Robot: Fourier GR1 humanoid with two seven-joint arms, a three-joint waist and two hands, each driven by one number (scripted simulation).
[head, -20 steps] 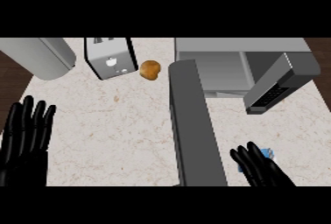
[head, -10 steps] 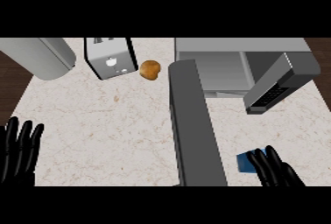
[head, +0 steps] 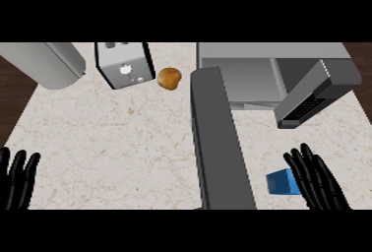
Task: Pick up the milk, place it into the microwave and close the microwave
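Observation:
A small blue milk carton [head: 279, 181] stands on the counter at the lower right, right of the open microwave door [head: 220, 147]. My right hand [head: 318, 183] is just right of the carton, fingers straight and pointing up, beside it and not curled round it. The microwave [head: 272, 74] sits at the upper right with its cavity open. The door juts toward me as a long grey slab. My left hand [head: 17, 179] shows at the lower left edge, open and holding nothing.
A silver toaster-like box [head: 125, 64] and a grey cylinder [head: 47, 61] stand at the back left. Next to the box lies a brown rounded item [head: 169, 78]. The marble counter [head: 116, 142] spreads left of the door.
The left hand has drawn back toward the lower edge. The right hand has shifted right, so more of the blue carton shows beside it.

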